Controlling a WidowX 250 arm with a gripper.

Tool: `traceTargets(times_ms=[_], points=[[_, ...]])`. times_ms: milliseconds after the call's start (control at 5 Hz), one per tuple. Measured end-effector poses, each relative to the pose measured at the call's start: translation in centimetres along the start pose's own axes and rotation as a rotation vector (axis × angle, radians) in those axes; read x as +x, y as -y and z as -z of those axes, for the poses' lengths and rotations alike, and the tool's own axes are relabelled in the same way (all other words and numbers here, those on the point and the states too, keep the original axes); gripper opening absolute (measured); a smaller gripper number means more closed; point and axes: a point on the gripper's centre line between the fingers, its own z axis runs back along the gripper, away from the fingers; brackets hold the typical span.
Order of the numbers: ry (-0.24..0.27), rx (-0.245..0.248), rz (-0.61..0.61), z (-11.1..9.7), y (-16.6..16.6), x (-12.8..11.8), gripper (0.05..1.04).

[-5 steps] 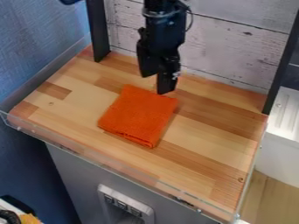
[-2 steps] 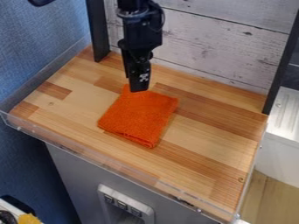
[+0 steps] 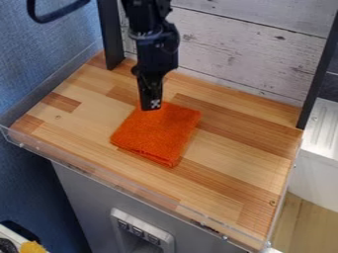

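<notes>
- Where the arm [image 3: 153, 44] hangs over the bench [image 3: 231, 148], the tool [image 3: 151, 106] points down at the middle of an orange cloth [image 3: 155, 133], its tip overlapping the far corner in view.
- Whether the tool is released or clenched I cannot tell, nor whether it touches the fabric; the cloth shows no lifted part.
- The cloth lies flat on the wood around the middle of the bench, folded, with layers showing along its near edge.
- The step in hand looks like lining up on the cloth's middle, before any fold or shift of the cloth.
- The next move would probably call for settling gently onto the middle and pinching fabric, watching how many layers come along.
- As for containers, the cloth rests in none; a low clear rim [image 3: 105, 178] edges the bench's front. A white ribbed unit [image 3: 323, 128] stands beyond its right side, and I cannot tell whether that holds anything.
</notes>
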Motion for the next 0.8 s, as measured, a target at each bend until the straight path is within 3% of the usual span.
traceTargets(times_ms=[200,800], points=[[-0.009,-0.016,0.019,1.7,-0.2,-0.1,0.064],[-0.035,-0.051,0.004,4.6,-0.1,0.0,0.059]])
